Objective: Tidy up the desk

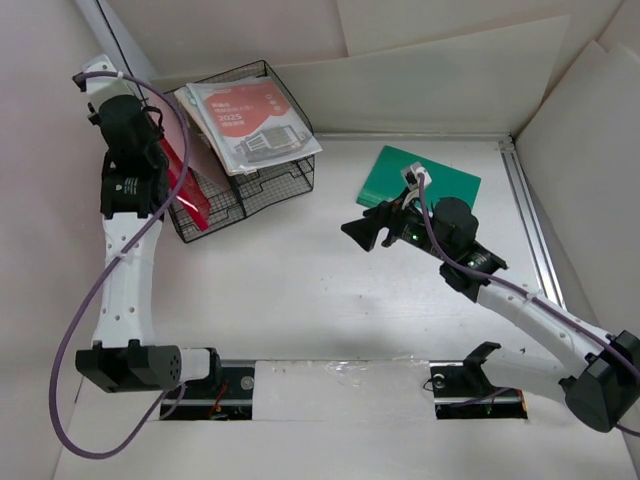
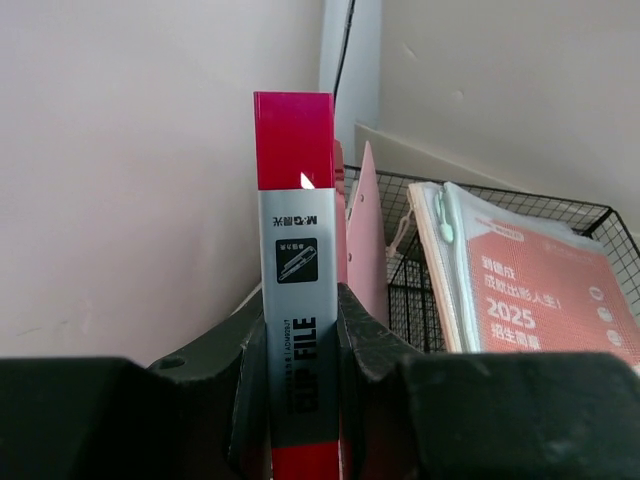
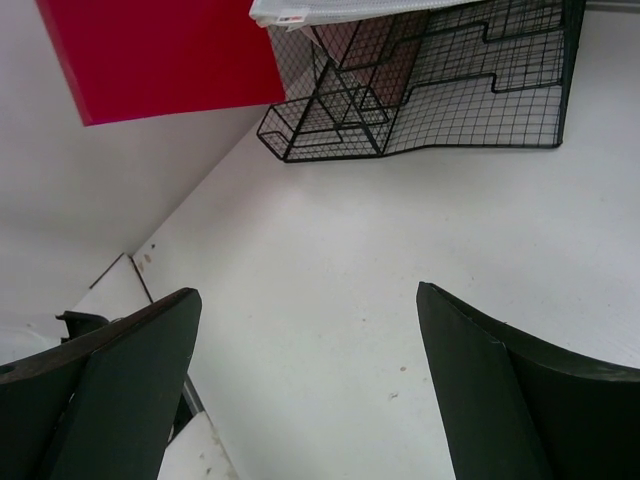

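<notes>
The desk (image 1: 300, 300) is a white tabletop with a metal rail (image 1: 530, 220) on its right side. My left gripper (image 1: 160, 175) is shut on a red clip file (image 1: 185, 180), held on edge at the left end of a black wire basket (image 1: 262, 185). In the left wrist view the file's red and grey spine (image 2: 295, 260) stands between my fingers. The basket holds a red and white 2025 booklet in a clear pouch (image 1: 255, 125). My right gripper (image 1: 362, 232) is open and empty above the desk's middle. A green notebook (image 1: 440, 180) lies behind it.
Upright white boards (image 1: 580, 120) close the desk on the left, back and right. In the left wrist view a pink folder (image 2: 368, 240) stands in the basket beside the red file. The arm bases (image 1: 340, 385) sit at the near edge.
</notes>
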Available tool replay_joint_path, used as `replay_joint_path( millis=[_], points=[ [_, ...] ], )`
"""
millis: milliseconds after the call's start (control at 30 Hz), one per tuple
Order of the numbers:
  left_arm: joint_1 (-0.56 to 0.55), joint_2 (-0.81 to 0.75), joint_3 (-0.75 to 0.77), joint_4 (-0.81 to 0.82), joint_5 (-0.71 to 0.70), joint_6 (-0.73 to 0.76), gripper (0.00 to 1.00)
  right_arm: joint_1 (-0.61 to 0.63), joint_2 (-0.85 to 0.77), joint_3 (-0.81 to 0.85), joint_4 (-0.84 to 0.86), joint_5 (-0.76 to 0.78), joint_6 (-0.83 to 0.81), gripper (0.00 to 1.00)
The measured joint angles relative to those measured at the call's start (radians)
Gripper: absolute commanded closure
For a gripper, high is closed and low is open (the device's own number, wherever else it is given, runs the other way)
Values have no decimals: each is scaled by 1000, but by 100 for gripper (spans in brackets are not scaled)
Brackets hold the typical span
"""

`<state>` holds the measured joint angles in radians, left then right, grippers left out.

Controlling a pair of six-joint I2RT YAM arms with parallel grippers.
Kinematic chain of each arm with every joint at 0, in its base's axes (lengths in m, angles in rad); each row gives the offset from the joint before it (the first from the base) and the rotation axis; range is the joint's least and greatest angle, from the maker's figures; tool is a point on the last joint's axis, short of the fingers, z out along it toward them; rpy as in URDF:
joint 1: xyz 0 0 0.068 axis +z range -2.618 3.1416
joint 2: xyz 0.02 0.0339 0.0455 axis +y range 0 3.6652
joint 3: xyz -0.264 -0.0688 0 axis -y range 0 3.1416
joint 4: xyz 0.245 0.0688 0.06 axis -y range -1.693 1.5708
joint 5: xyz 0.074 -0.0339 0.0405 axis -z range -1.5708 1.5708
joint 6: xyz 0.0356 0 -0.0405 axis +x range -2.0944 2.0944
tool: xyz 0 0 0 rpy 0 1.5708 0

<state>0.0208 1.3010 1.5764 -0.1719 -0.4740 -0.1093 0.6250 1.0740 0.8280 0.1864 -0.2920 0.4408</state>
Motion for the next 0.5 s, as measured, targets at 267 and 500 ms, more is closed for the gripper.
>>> replay_joint_path(
  millis=[267, 500],
  points=[
    [1, -129, 108, -86, -40, 8, 100, 18, 0, 0, 0, 6, 0, 5],
    [1, -232, 75, -96, -124, 46, 100, 32, -6, 0, 0, 8, 0, 4]
  ],
)
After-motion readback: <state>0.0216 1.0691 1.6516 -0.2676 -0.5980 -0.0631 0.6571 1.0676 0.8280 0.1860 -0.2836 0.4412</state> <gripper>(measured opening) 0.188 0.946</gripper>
